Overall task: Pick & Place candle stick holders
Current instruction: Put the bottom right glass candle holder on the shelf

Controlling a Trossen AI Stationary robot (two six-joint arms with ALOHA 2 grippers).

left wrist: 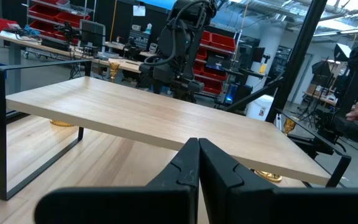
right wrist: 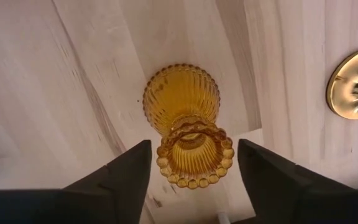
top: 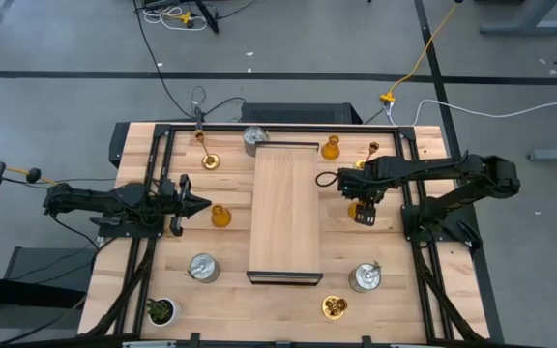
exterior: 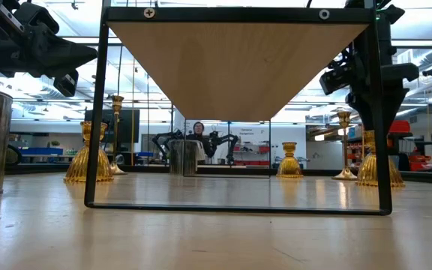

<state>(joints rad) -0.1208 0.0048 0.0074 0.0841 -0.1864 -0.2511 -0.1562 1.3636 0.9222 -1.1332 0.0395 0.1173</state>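
On the left of the tabletop (top: 288, 300), the left gripper (top: 199, 203) is seen waiting with its fingers pressed together and empty, pointing at an amber holder (top: 220, 216) just beside the raised wooden shelf (top: 284, 208). On the right, the right gripper (right wrist: 191, 163) is poised above another amber holder (right wrist: 188, 127), its fingers spread on either side of the beaded rim without touching. The grasp step seems to be in hand; next, the fingers must be lowered and closed squarely on the rim. Only the right wrist view shows this gap; the high view alone shows 3 silver holders (top: 202, 268) and a small potted plant (top: 161, 311).
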